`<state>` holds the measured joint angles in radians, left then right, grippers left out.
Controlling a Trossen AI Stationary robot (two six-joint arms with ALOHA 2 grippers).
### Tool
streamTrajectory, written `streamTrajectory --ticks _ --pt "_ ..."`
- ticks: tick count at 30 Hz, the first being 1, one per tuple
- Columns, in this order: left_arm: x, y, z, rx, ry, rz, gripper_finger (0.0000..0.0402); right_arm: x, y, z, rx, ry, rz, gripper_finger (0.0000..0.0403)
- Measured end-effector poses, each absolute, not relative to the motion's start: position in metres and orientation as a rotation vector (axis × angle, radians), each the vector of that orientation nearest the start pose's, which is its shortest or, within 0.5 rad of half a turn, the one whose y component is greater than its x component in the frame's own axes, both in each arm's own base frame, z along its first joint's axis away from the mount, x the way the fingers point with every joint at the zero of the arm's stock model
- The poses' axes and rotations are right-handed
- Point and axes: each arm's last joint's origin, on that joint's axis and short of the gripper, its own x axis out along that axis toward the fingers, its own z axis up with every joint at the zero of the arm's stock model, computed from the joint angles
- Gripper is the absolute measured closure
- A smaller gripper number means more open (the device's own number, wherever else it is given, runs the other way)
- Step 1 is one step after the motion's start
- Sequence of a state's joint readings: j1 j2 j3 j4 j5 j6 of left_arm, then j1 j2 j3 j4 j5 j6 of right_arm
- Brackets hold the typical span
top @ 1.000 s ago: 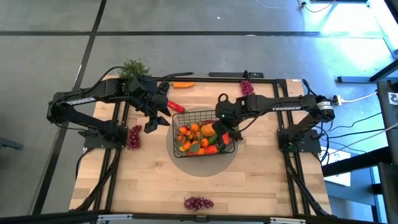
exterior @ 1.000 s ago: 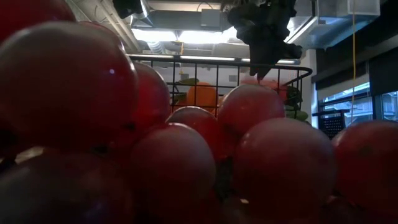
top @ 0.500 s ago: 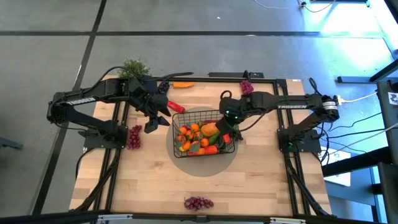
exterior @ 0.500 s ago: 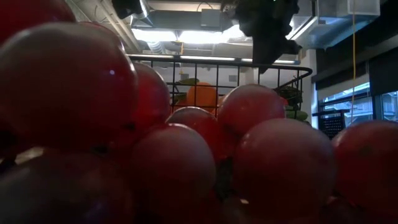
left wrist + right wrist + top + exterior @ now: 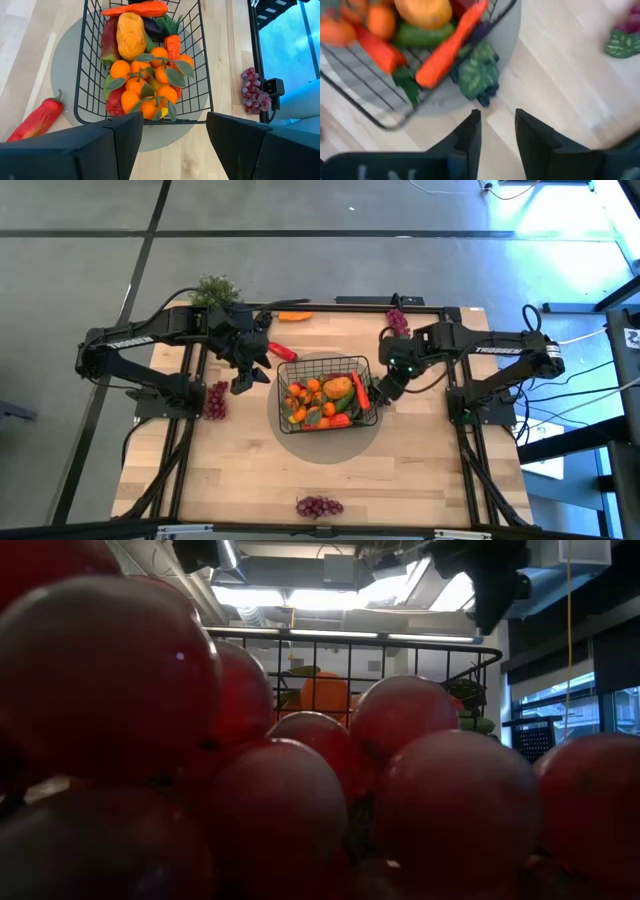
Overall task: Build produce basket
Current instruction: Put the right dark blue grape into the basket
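The black wire basket [image 5: 325, 390] stands on a round grey mat, filled with produce: oranges [image 5: 145, 85], a potato, peppers and a cucumber. A carrot [image 5: 447, 47] lies at its right side, with a separate broccoli-like vegetable outside the wire. My right gripper [image 5: 381, 392] hovers just right of the basket, open by a narrow gap [image 5: 496, 132], with nothing between the fingers. Left of the basket my left gripper [image 5: 250, 378] is held open and empty [image 5: 175, 135]. A red pepper [image 5: 37, 120] lies on the table beside the mat.
Grape bunches lie at the left [image 5: 216, 400], near edge [image 5: 320, 506] and far right [image 5: 397, 320]; the near one fills most of the low view [image 5: 250, 770]. Another carrot [image 5: 293, 316] and a leafy plant [image 5: 215, 288] sit at the far edge.
My right gripper has risen out of the basket's right part and gone toward the table's right edge, its wrist rolling. It now stands outside the basket wall. The carrot shows lying along the basket's right side where the gripper was.
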<state>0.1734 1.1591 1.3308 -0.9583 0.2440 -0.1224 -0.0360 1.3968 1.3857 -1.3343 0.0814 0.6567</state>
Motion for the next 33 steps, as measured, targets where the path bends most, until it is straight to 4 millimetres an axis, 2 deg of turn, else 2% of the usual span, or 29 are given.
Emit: streamTrajectory --ticks 5,12,16,20,24,33 --pt "0.211 0.030 0.379 -0.279 0.774 -0.019 0.0194 0.242 -0.009 0.327 0.520 1.289 -0.445 0.0298" --pt "0.211 0.030 0.379 -0.278 0.773 -0.020 0.0194 0.245 -0.010 0.325 0.565 1.272 -0.437 0.0298" --pt "0.211 0.030 0.379 -0.278 0.773 -0.020 0.0194 0.244 -0.009 0.314 0.551 1.309 -0.414 0.0298" --pt "0.211 0.030 0.379 -0.278 0.773 -0.020 0.0194 0.247 -0.007 0.293 0.554 1.347 -0.316 0.0298" --pt "0.211 0.030 0.379 -0.278 0.773 -0.020 0.0194 0.252 -0.007 0.277 0.499 1.306 -0.252 0.0298" --pt "0.211 0.030 0.379 -0.279 0.773 -0.019 0.0194 0.256 -0.013 0.257 0.428 1.238 -0.303 0.0298"
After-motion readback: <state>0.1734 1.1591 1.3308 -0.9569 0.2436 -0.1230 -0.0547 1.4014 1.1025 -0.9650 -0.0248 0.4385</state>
